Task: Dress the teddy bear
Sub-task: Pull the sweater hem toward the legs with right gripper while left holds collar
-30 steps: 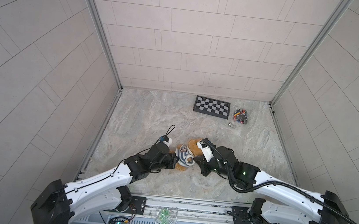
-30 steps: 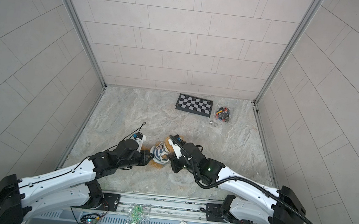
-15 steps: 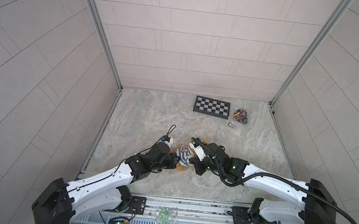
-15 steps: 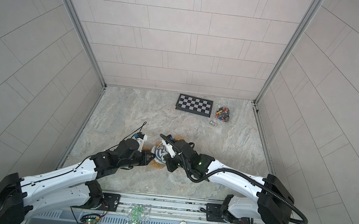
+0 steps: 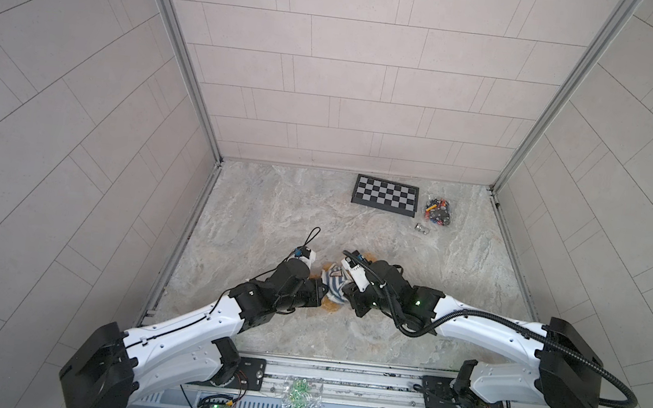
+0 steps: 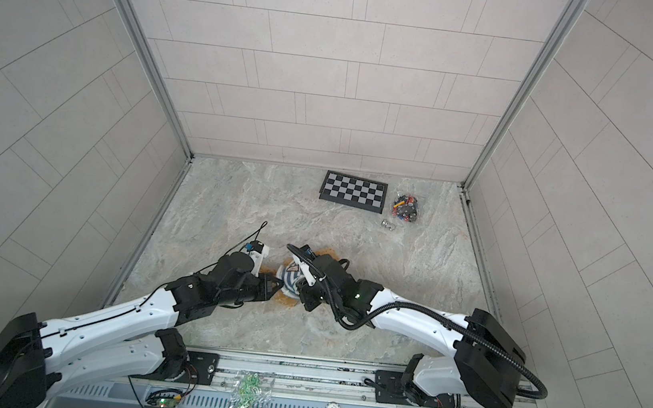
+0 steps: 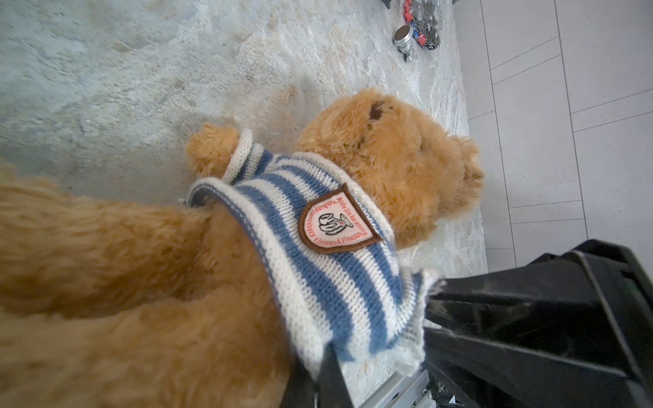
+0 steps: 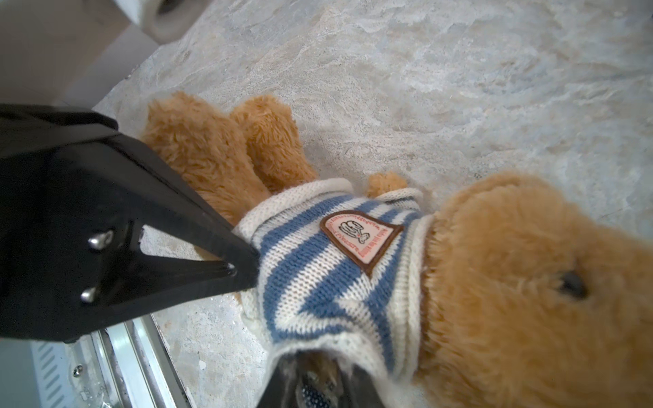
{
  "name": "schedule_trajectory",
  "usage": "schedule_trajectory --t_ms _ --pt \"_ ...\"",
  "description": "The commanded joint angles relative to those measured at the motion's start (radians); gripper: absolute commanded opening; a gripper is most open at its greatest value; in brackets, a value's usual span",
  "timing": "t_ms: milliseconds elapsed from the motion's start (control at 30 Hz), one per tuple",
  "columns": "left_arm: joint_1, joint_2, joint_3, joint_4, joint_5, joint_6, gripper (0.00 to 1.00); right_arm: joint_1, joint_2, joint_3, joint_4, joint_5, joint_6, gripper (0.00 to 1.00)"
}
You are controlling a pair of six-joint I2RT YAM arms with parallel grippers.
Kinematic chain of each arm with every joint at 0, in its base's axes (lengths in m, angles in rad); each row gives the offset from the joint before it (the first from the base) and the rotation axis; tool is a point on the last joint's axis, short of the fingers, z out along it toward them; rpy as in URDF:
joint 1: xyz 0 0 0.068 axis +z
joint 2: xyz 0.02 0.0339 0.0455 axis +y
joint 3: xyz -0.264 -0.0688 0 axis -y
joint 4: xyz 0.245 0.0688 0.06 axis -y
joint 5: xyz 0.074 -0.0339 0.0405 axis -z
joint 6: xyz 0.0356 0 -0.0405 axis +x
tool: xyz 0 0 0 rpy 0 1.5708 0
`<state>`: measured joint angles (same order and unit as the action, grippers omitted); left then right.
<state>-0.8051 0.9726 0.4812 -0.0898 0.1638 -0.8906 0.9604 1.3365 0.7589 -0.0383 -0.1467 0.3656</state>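
Top views: bear [image 5: 330,307] lies on the table [image 5: 273,215], lower centre of frame, between my two grippers. Left gripper [image 5: 321,292] comes in from the lower left, right gripper [image 5: 350,295] from the right, and both meet at the sweater [image 5: 333,287]. My wrists cover the pinch points, so the grip can't be read here.

Left wrist: sweater is over the head and one paw [image 7: 212,148] is out of its cuff. The knit is bunched on the chest with the belly bare. My left tips are clamped on the hem. My right tips sit at the cuff of the near sleeve, slightly apart; can't tell if they bite the knit.

Right wrist: this view also shows the left tips on the hem, plus the legs [image 8: 229,152] behind them. My read: left anchors one side so right can drag the other side down without the bear sliding.
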Motion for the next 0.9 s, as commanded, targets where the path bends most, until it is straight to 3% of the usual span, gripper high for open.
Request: schedule_trajectory --t_ms 0,133,333,633,867 --pt "0.0 0.006 -0.005 0.025 0.001 0.013 0.0 0.005 0.015 0.007 0.049 0.003 -0.01 0.27" --pt "0.0 0.009 -0.002 0.02 0.0 0.021 0.0 0.002 0.036 0.013 0.065 0.018 -0.028 0.34" --pt "-0.003 0.029 0.019 0.001 -0.006 0.039 0.0 -0.013 0.089 0.014 0.104 0.006 -0.043 0.32" --pt "-0.002 0.045 0.014 0.012 -0.003 0.038 0.0 -0.023 0.127 0.026 0.118 0.004 -0.056 0.08" --pt "0.042 -0.009 0.022 -0.057 -0.012 0.067 0.0 -0.023 0.053 0.007 0.082 0.019 -0.072 0.0"
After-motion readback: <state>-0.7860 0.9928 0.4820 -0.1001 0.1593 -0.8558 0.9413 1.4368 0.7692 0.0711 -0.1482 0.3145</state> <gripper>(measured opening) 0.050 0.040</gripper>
